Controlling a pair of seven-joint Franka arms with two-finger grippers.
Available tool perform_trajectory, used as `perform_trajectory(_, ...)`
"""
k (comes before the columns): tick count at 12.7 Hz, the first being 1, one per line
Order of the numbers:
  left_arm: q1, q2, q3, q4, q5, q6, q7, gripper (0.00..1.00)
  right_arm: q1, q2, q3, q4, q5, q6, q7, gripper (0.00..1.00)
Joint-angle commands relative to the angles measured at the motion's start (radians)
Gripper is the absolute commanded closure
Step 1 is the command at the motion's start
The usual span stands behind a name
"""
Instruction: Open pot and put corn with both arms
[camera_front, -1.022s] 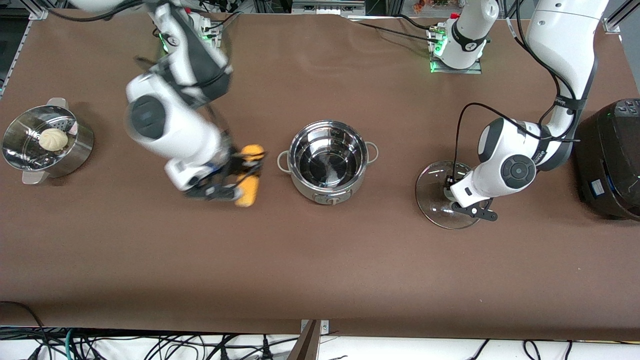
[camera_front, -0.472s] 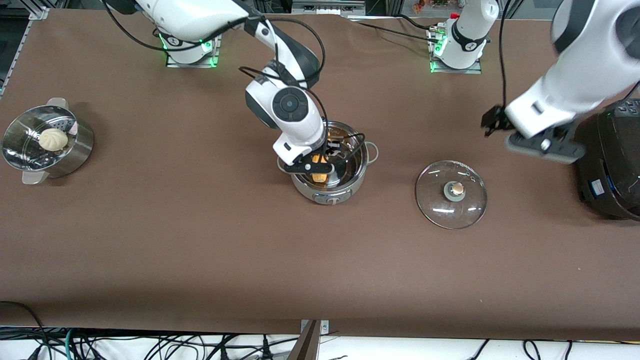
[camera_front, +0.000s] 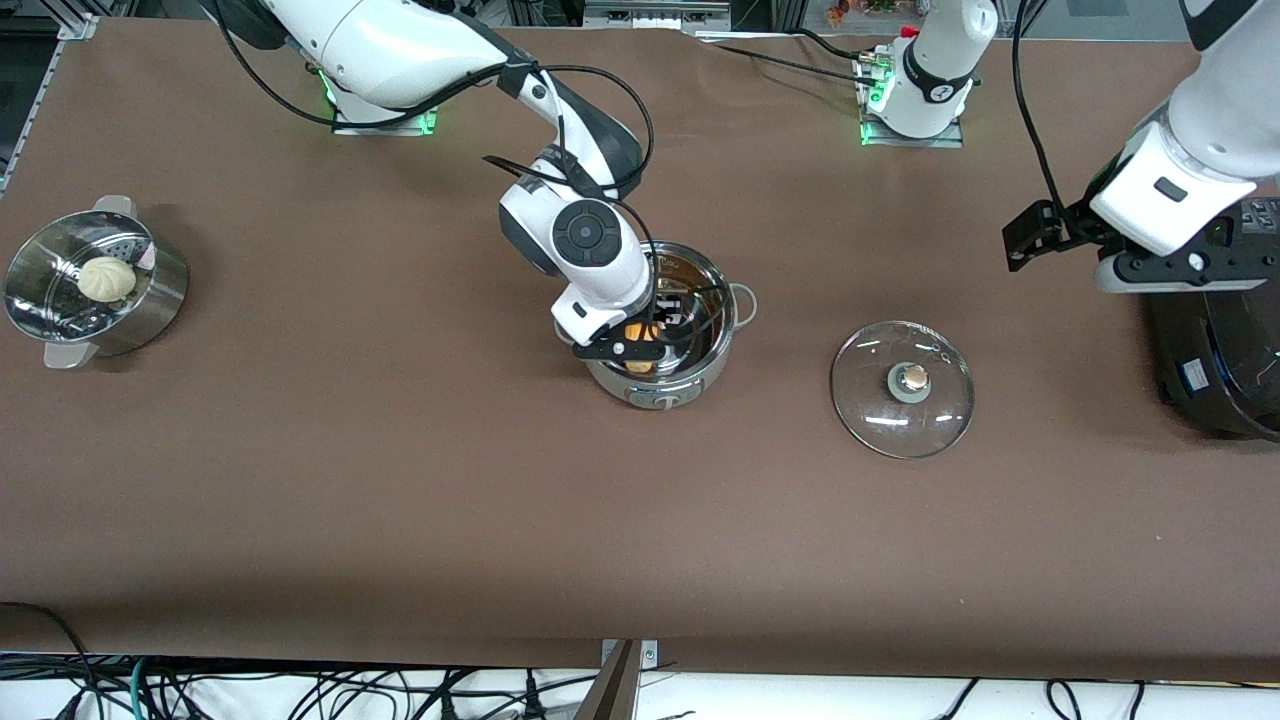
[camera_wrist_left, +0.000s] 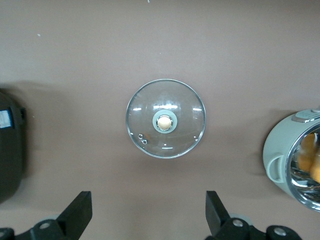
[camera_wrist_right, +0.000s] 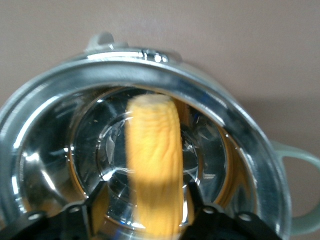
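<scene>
Compared with half a second before, the right gripper (camera_front: 652, 338) had sunk a little lower into the pot (camera_front: 655, 325), and the left gripper (camera_front: 1120, 250) had drawn back toward the big black cooker (camera_front: 1225, 330) at the left arm's end of the table. The lid (camera_front: 903, 388) lay where it had been, flat on the table (camera_front: 400, 520) between pot and cooker, knob up.

The right gripper's fingers (camera_wrist_right: 194, 197) were opening to let go of the corn (camera_wrist_right: 154, 162) inside the open pot. The cob was yellow-orange, tapered, its tip pointing toward the pot's wall. The pot was shiny steel with loop side handles.

The left gripper hung above the table with its fingers (camera_wrist_left: 80, 212) spread wide and holding nothing.

A steamer basket (camera_front: 90, 290) with a white bun (camera_front: 106, 278) stood at the right arm's end.
</scene>
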Motion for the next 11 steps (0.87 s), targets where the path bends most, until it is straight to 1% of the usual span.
perform_trajectory(1,0.018,0.013,-0.008,0.037,-0.04,-0.017,0.017,0.0,-0.009,-0.092,0.003,0.118,-0.015,-0.265,0.003,0.0)
perform_trajectory(2,0.015,0.013,-0.012,0.037,-0.04,-0.017,0.022,0.0,-0.026,-0.107,-0.006,0.171,-0.016,-0.379,0.002,0.0)
perform_trajectory(3,0.012,0.013,-0.014,0.035,-0.036,-0.017,0.023,0.0,-0.078,-0.138,-0.02,0.196,-0.015,-0.438,0.002,0.0)
perform_trajectory(4,0.012,0.013,-0.014,0.034,-0.034,-0.017,0.025,0.0,-0.154,-0.188,-0.043,0.196,-0.016,-0.449,-0.018,0.0)
perform_trajectory(5,0.012,0.013,-0.014,0.032,-0.031,-0.02,0.036,0.0,-0.207,-0.231,-0.081,0.188,-0.016,-0.471,-0.103,0.0)
perform_trajectory(6,0.012,0.013,-0.014,0.032,-0.027,-0.021,0.068,0.0,-0.25,-0.255,-0.136,0.191,-0.015,-0.538,-0.212,0.0)
perform_trajectory(7,0.015,0.013,-0.012,0.032,-0.025,-0.021,0.086,0.0,-0.279,-0.273,-0.193,0.197,-0.01,-0.572,-0.301,0.0)
perform_trajectory(8,0.015,0.013,-0.012,0.032,-0.025,-0.021,0.086,0.0,-0.339,-0.308,-0.227,0.202,0.013,-0.566,-0.322,0.0)
perform_trajectory(9,0.014,0.013,-0.012,0.032,-0.023,-0.021,0.086,0.0,-0.417,-0.343,-0.238,0.19,0.066,-0.542,-0.327,0.0)
perform_trajectory(10,0.015,0.011,-0.012,0.032,-0.023,-0.021,0.086,0.0,-0.49,-0.397,-0.244,0.138,0.126,-0.522,-0.33,0.0)
perform_trajectory(11,0.015,0.013,-0.012,0.032,-0.023,-0.021,0.086,0.0,-0.567,-0.481,-0.26,0.048,0.201,-0.492,-0.336,0.0)
